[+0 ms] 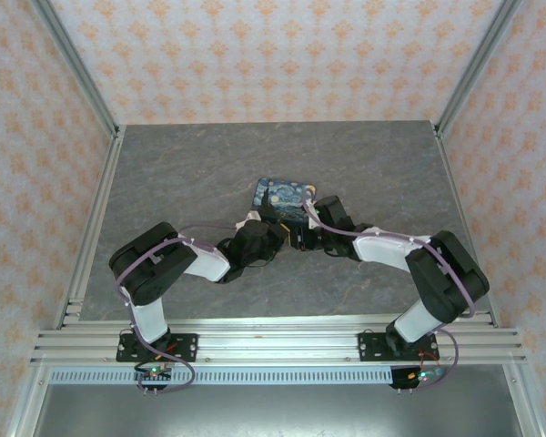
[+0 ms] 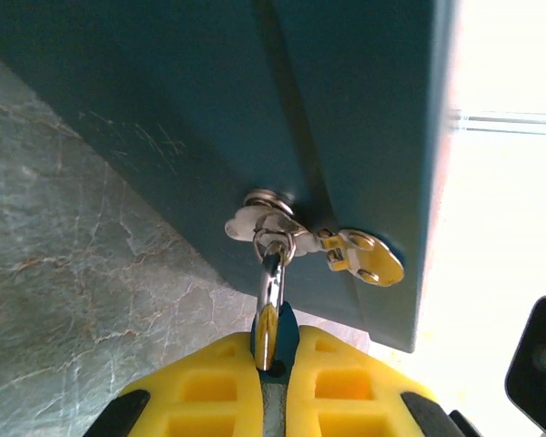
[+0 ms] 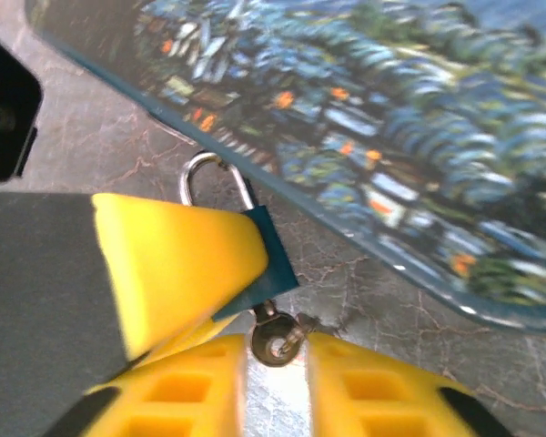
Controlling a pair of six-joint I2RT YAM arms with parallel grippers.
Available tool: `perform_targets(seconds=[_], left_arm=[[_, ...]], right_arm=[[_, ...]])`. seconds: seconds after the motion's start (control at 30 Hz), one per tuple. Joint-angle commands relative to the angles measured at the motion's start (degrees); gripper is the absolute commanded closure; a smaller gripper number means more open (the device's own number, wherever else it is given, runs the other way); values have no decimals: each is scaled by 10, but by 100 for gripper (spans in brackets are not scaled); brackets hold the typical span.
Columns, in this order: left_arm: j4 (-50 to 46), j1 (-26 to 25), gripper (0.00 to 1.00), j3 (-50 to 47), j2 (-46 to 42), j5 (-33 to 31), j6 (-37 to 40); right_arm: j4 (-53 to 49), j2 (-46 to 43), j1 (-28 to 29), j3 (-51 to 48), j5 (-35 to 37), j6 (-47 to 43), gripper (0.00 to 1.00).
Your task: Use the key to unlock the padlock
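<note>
Padlock, teal, hanging by its shackle from the hasp on the side of the box. The box lies near the middle of the worktop. The left gripper is closed tight on the padlock body, with its yellow fingers pressed to either side. The key sits at the padlock's lower end, its round head between the fingers of the right gripper. Those jaws stand a narrow way apart; whether they pinch the key cannot be told.
</note>
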Motion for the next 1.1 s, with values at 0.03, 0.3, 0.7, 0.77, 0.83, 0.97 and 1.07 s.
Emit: perform_targets(seconds=[0.03, 0.3, 0.7, 0.77, 0.83, 0.97, 1.07], left_arm=[[-4, -8, 100, -8, 2, 19, 15], [-25, -7, 100, -16, 1, 26, 33], [-100, -7, 83, -32, -40, 37, 66], [-110, -8, 78, -37, -48, 37, 70], [-114, -7, 74, -44, -58, 36, 73], [-126, -7, 61, -59, -83, 31, 78], [-149, -6, 48, -69, -117, 19, 88]], right_arm=[[62, -54, -6, -20, -16, 24, 63], [69, -116, -16, -65, 37, 99, 57], [151, -25, 24, -52, 54, 196, 55], [166, -15, 24, -55, 68, 206, 55], [172, -10, 24, -54, 85, 211, 54], [168, 4, 22, -36, 100, 211, 54], [157, 22, 15, -10, 104, 208, 54]])
